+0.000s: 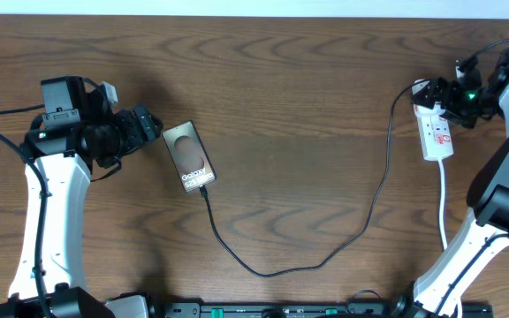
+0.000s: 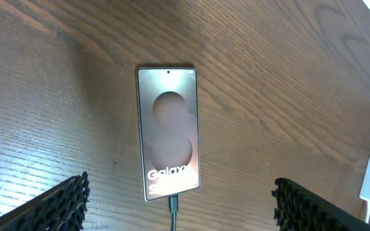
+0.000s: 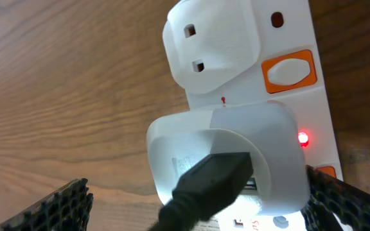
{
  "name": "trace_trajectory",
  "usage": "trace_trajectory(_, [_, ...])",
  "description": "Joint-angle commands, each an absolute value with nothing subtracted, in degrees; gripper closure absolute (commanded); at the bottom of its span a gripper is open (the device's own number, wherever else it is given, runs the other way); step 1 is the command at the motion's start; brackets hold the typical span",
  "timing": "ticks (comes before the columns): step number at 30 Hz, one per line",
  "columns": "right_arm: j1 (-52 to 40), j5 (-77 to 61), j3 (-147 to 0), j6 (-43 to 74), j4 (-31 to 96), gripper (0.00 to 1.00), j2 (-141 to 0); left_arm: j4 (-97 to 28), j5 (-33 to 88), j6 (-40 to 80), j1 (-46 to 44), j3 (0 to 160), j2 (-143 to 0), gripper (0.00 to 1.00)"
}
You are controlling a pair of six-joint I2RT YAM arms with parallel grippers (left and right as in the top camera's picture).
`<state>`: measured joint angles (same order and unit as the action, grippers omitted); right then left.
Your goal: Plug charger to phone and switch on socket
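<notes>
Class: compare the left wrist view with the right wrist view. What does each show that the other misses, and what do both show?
Left wrist only: the phone, face up, the charger plugged into its bottom edge. Right wrist only: a white adapter in the socket, a lit red light, an orange switch. Both: the wooden table, socket, charger, and an open claw: left claw, right claw.

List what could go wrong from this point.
1. The open left claw sits close by the phone, whose charger plug is seated. A clumsy retreat may tug it out.
2. The open right claw straddles the white adapter on the power strip. A nudge on an orange switch may kill the red light.
3. The charger cable loops slack across the table and may snag an arm.
</notes>
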<state>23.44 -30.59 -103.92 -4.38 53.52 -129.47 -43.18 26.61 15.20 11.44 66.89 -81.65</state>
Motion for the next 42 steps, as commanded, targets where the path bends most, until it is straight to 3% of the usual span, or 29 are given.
trace_trajectory(1, [18.52, -32.91, -101.97, -0.82, 54.41, 0.01, -131.28, -43.44, 26.30, 15.05, 11.27, 67.37, -81.97, 0.10])
trace_trajectory(6, [19.75, -28.51, -103.24, 6.81, 55.44, 0.01, -131.04, -43.81, 26.30, 15.05, 11.27, 67.37, -81.97, 0.10])
trace_trajectory(11, [21.39, -24.34, -106.98, 7.31, 60.88, 0.01, -129.40, -45.23, 26.28, 15.05, 11.29, 67.37, -81.97, 0.09])
trace_trajectory(18, [21.34, -6.04, -109.14, 13.34, 68.40, 0.01, -119.55, -46.26, 26.28, 15.07, 11.29, 67.37, -81.97, 0.09])
trace_trajectory(29, [21.34, -5.69, -109.12, 18.39, 77.41, 0.01, -98.74, -46.24, 26.28, 15.07, 11.29, 67.37, -81.97, 0.09])
trace_trajectory(42, [21.34, -5.67, -109.06, 18.39, 77.38, 0.01, -97.21, -46.22, 26.28, 15.07, 11.29, 67.37, -81.97, 0.09])
